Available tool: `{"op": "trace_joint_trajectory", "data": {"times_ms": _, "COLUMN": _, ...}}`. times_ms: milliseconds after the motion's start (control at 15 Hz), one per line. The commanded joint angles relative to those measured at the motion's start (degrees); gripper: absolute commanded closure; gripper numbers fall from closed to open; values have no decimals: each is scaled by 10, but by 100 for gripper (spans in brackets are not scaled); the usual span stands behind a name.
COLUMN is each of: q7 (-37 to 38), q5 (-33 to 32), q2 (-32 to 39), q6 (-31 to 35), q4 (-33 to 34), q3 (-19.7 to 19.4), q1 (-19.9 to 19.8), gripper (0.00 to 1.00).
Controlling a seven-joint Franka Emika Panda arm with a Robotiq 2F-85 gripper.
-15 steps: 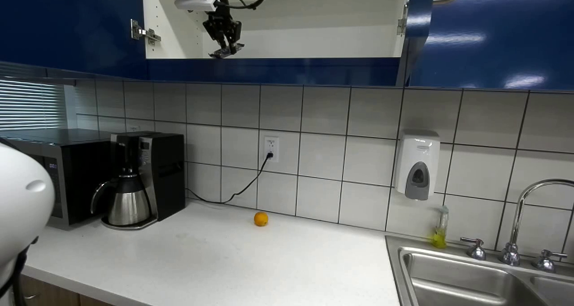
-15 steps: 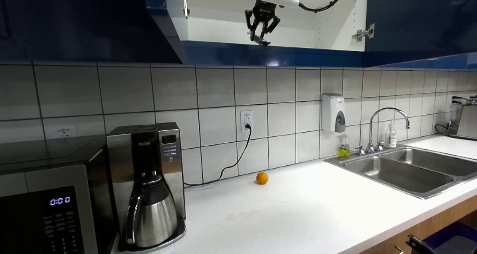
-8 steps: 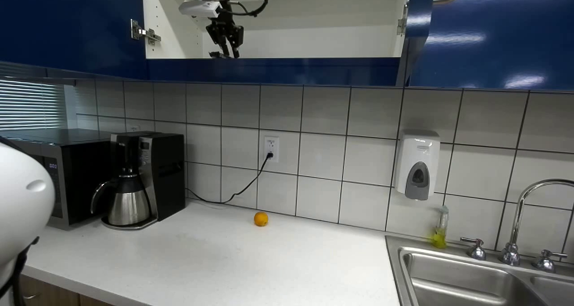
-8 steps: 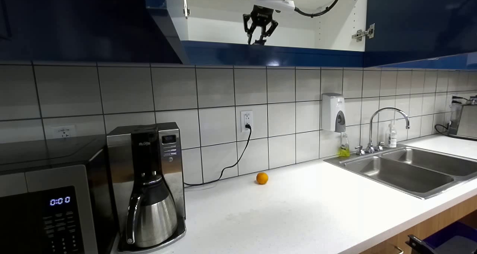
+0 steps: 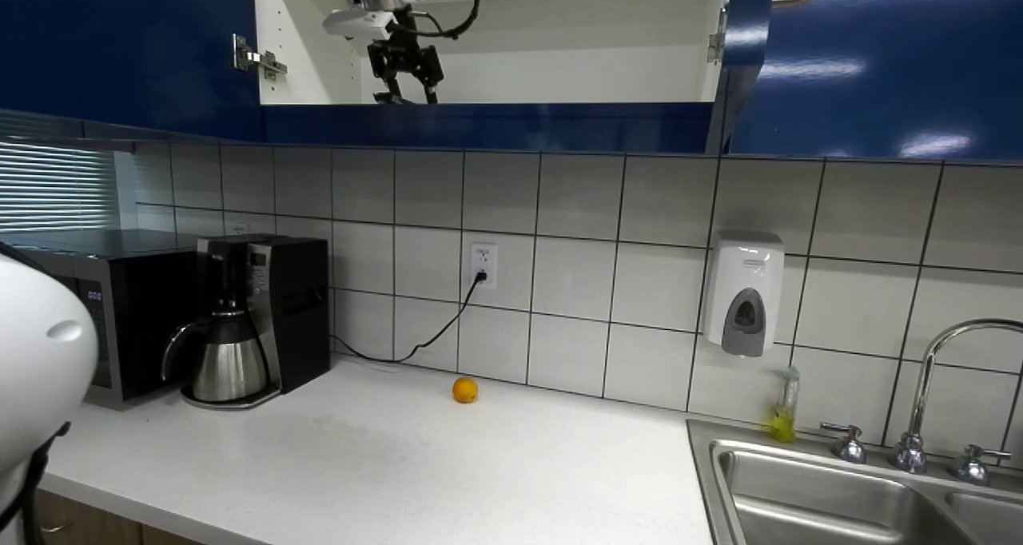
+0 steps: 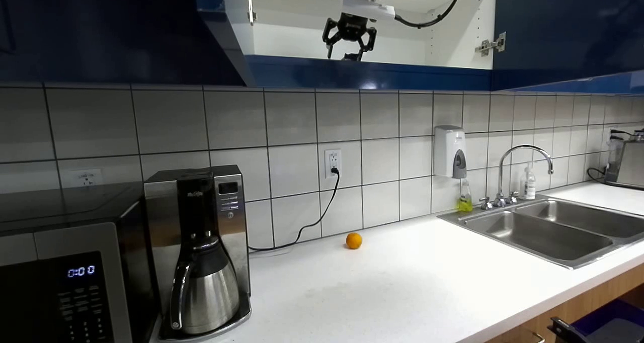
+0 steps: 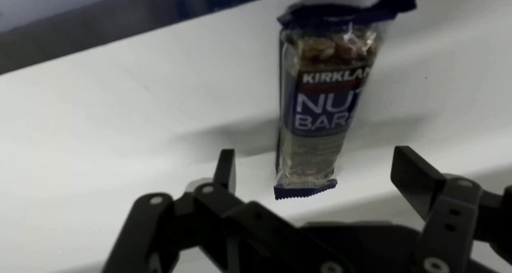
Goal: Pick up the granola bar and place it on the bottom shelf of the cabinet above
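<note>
In the wrist view the granola bar (image 7: 324, 113), in a clear and dark blue wrapper, lies on the white bottom shelf (image 7: 120, 117) of the cabinet. My gripper (image 7: 314, 157) stands open around the bar's lower end, with room between the wrapper and each of the fingers (image 7: 416, 177). Both exterior views show the gripper (image 5: 409, 96) inside the open cabinet (image 5: 559, 69), pointing down at the left part of its opening in an exterior view. There the bar (image 6: 350, 57) is only a small dark shape. The blue front edge hides the shelf surface from outside.
A blue lip (image 5: 487, 125) runs along the cabinet's front, with open doors (image 5: 128, 49) at its sides. Below on the counter are an orange ball (image 5: 465, 390), a coffee maker (image 6: 201, 252), a microwave (image 6: 65, 272) and a sink (image 6: 548, 232).
A second ago the gripper was shut on the tilted bar above the cabinet's front edge. The bar has since dropped onto the shelf, and the fingers have spread apart.
</note>
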Motion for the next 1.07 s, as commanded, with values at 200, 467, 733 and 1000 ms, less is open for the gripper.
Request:
{"op": "trace_joint_trajectory", "data": {"times_ms": 200, "q7": 10, "q5": 0, "q2": -18, "q6": 6, "q4": -6, "q3": -1, "q1": -1, "gripper": 0}}
{"op": "trace_joint_trajectory", "data": {"times_ms": 467, "q7": 2, "q5": 9, "q2": -43, "q6": 7, "q4": -24, "q3": -4, "q1": -3, "gripper": 0}}
{"op": "trace_joint_trajectory", "data": {"times_ms": 733, "q7": -6, "q5": 20, "q2": -76, "q6": 8, "q4": -45, "q3": -9, "q1": -4, "gripper": 0}}
{"op": "trace_joint_trajectory", "data": {"times_ms": 1000, "q7": -14, "q5": 32, "q2": -115, "q6": 8, "q4": -83, "q3": -17, "q1": -3, "gripper": 0}}
